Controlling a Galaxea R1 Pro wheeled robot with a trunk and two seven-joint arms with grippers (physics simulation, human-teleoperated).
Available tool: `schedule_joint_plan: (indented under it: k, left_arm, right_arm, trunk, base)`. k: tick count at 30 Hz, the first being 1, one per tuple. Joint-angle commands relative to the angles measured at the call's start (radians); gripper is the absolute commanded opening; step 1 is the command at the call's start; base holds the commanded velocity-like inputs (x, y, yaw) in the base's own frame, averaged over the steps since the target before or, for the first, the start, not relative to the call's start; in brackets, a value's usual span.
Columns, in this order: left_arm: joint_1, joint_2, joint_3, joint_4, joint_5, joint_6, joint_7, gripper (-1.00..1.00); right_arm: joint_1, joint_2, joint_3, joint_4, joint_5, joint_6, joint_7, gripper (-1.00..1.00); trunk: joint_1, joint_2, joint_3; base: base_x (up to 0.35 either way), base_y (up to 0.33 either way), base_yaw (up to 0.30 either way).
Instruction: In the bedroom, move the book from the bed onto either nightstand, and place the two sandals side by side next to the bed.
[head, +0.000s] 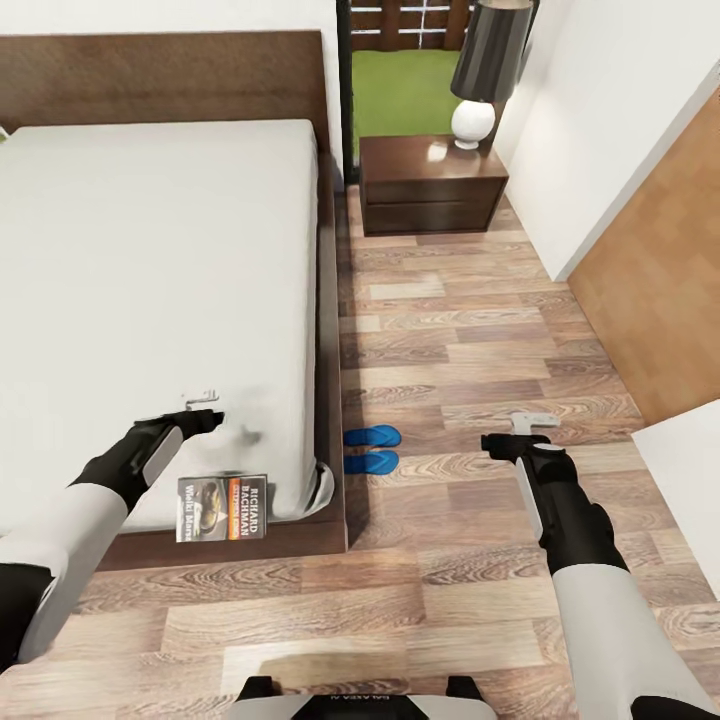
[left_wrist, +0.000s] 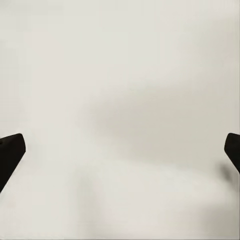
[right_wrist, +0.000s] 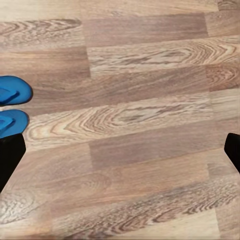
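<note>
Bedroom floor beside bed: sandals paired already, book on mattress corner, left gripper spread over bare mattress beyond it, next move off to the left.

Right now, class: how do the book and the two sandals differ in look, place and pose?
The book is a dark paperback with an orange band; the two sandals are bright blue. The book lies on the bed at its near corner; the sandals lie on the wood floor beside the bed. The book is single; the sandals lie paired, side by side. All lie flat, ungripped.
</note>
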Motion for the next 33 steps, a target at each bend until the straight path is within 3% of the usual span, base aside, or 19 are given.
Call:
schedule_joint_plan:
  k: [1, 6, 8, 12, 14, 17, 24, 28, 32, 33]
  left_arm:
    - [0.000, 0.005, -0.008, -0.003, 0.011, 0.005, 0.009, 1.00]
    - [0.000, 0.019, -0.003, -0.005, 0.009, 0.014, 0.011, 1.00]
    - [0.000, 0.038, -0.003, -0.033, 0.009, 0.053, 0.012, 1.00]
    - [0.000, 0.065, -0.002, -0.147, 0.008, 0.163, 0.021, 1.00]
    - [0.000, 0.081, -0.002, -0.284, 0.008, 0.263, 0.086, 1.00]
    - [0.000, 0.088, -0.003, -0.383, 0.008, 0.338, 0.134, 1.00]
    - [0.006, 0.092, -0.004, -0.538, 0.010, 0.445, 0.167, 1.00]
    - [0.088, 0.101, -0.002, -0.757, 0.008, 0.492, 0.183, 1.00]
    - [0.146, 0.105, 0.007, -0.839, 0.008, 0.521, 0.219, 1.00]
    - [0.215, 0.107, 0.048, -0.912, 0.011, 0.533, 0.258, 1.00]
  right_arm:
    - [0.000, 0.000, 0.001, -0.001, 0.003, 0.005, -0.001, 1.00]
    - [0.000, -0.001, 0.000, 0.001, 0.003, 0.005, -0.002, 1.00]
    - [0.000, -0.001, -0.001, 0.002, 0.003, 0.005, -0.001, 1.00]
    - [0.000, -0.001, -0.001, 0.003, 0.003, 0.004, -0.001, 1.00]
    - [0.000, -0.002, -0.001, 0.004, 0.003, 0.004, -0.001, 1.00]
    - [0.000, -0.002, -0.001, 0.005, 0.003, 0.002, -0.001, 1.00]
    - [0.000, -0.002, -0.001, 0.002, 0.004, 0.003, -0.002, 1.00]
    - [0.000, -0.001, -0.001, 0.002, 0.005, 0.005, -0.003, 1.00]
    - [0.000, 0.000, 0.000, 0.001, 0.005, 0.009, -0.003, 1.00]
    - [0.000, 0.000, 0.000, 0.002, 0.005, 0.012, -0.004, 1.00]
  trunk:
    - [-0.004, 0.007, 0.003]
    - [-0.023, 0.042, 0.018]
    - [-0.031, 0.056, 0.025]
    - [-0.046, 0.084, 0.037]
    - [-0.054, 0.098, 0.043]
    - [-0.065, 0.119, 0.053]
    - [-0.092, 0.168, 0.075]
    - [-0.107, 0.196, 0.087]
    - [-0.123, 0.224, 0.100]
    - [-0.127, 0.231, 0.103]
  base:
    - [0.000, 0.000, 0.000]
    - [0.000, 0.000, 0.000]
    - [0.000, 0.000, 0.000]
    - [0.000, 0.000, 0.000]
    - [0.000, 0.000, 0.000]
    - [0.000, 0.000, 0.000]
    - [0.000, 0.000, 0.000]
    - [0.000, 0.000, 0.000]
    - [0.000, 0.000, 0.000]
    - [0.000, 0.000, 0.000]
